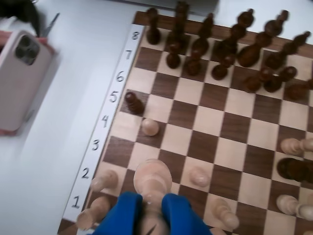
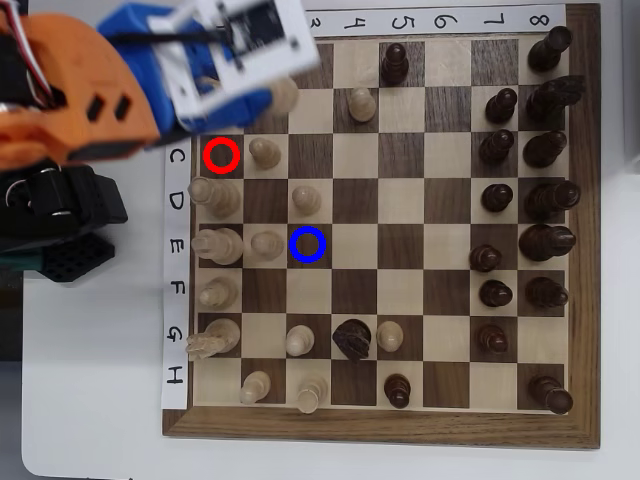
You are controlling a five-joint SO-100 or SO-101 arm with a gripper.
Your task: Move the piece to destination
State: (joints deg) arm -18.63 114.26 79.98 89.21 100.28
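Between the two blue fingers (image 1: 122, 215) at the near edge of the wrist view hangs a pale wooden piece (image 1: 152, 180) with a broad rounded base. The pincer (image 1: 149, 211) is closed around its upper part, so the piece sits directly in the grasp, its base hanging just beyond the fingertips. Its base is lifted clear of the board.

Seen from overhead, the arm's orange and blue body covers the far-left corner of the chessboard (image 2: 580, 420), and only a pale blur (image 2: 283, 95) shows at the right edge of the blue housing, near row B. The red circle (image 2: 222, 155) marks a dark square in row C just below that housing, and no piece stands in it. The destination (image 2: 308, 244), a dark square ringed in blue, lies in row E, two rows nearer and further right, well apart from the pincer. It is unoccupied, with pale pawns on the squares just left of it (image 2: 265, 244) and just above it (image 2: 306, 199).

Beside the board on the white surface (image 1: 58, 147) in the wrist view lies a pink phone (image 1: 22, 73).
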